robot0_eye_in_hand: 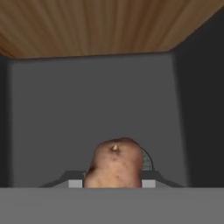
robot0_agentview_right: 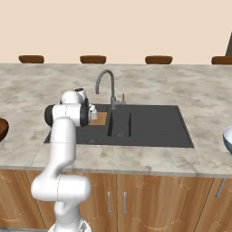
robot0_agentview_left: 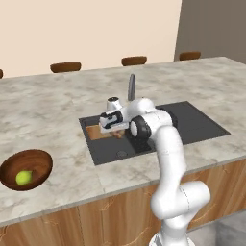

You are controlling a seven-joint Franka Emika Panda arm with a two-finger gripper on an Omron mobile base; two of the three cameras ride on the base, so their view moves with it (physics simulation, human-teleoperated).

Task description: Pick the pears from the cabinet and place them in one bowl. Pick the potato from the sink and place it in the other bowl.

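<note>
Over the sink's left basin: gripper (robot0_eye_in_hand: 113, 186), pointing down into the basin from the end of the white arm (robot0_agentview_left: 166, 144).
Gripper state: narrow, its jaws closed against the two sides of the potato (robot0_eye_in_hand: 114, 164).
Potato: brown and speckled, with a small pale sprout on top, seen end-on in the hand view just above the fingers; a small tan patch of it shows under the hand in the left base view, toward the left basin's right side.
Sink (robot0_agentview_right: 154, 124): matte black, double basin, set into the middle of the tabletop (robot0_agentview_left: 48, 110); the arm works at the left basin, the right basin lies bare.
Tap (robot0_agentview_right: 108, 86): thin grey gooseneck, standing at the sink's back edge, just beside the arm's hand.
Brown bowl (robot0_agentview_left: 36, 161): glossy wooden, near the tabletop's front left edge, well apart from the sink.
Pear (robot0_agentview_left: 24, 178): bright yellow-green, lying inside the brown bowl.
Second bowl (robot0_agentview_right: 228, 139): pale grey-blue rim, at the tabletop's right edge, cut by the right base view.
</note>
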